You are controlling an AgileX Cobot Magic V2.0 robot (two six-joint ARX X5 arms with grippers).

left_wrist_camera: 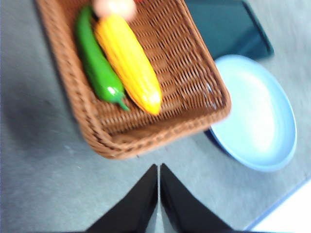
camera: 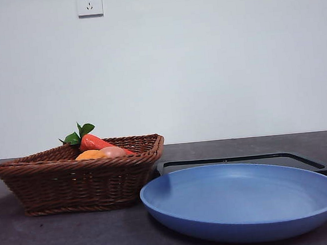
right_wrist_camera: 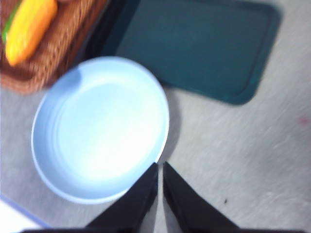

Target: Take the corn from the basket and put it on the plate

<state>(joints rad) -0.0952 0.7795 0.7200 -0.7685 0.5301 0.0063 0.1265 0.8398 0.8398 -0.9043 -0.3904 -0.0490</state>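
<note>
Left wrist view is showing the corn (left_wrist_camera: 128,62) lying lengthwise inside the basket (left_wrist_camera: 146,141), touching a green pepper (left_wrist_camera: 98,65) alongside it, with a pinkish rounded item (left_wrist_camera: 114,7) at its far end. The left gripper (left_wrist_camera: 159,167) is hanging above the counter (left_wrist_camera: 43,184) just outside the basket's rim, jaws pressed together and holding nothing; it is probably sitting there because the basket is its side of the work, so it looks the likelier arm to reach in. The right gripper (right_wrist_camera: 160,165) is hovering beside the plate (right_wrist_camera: 53,179), jaws likewise pressed together and empty, apparently waiting. The plate is sitting bare and just beside the basket, which keeps the carry short. A black tray (right_wrist_camera: 243,92) is lying behind the plate. In the front view a carrot (camera: 93,142) with green leaves is poking over the basket's rim. The pick is not yet begun.
</note>
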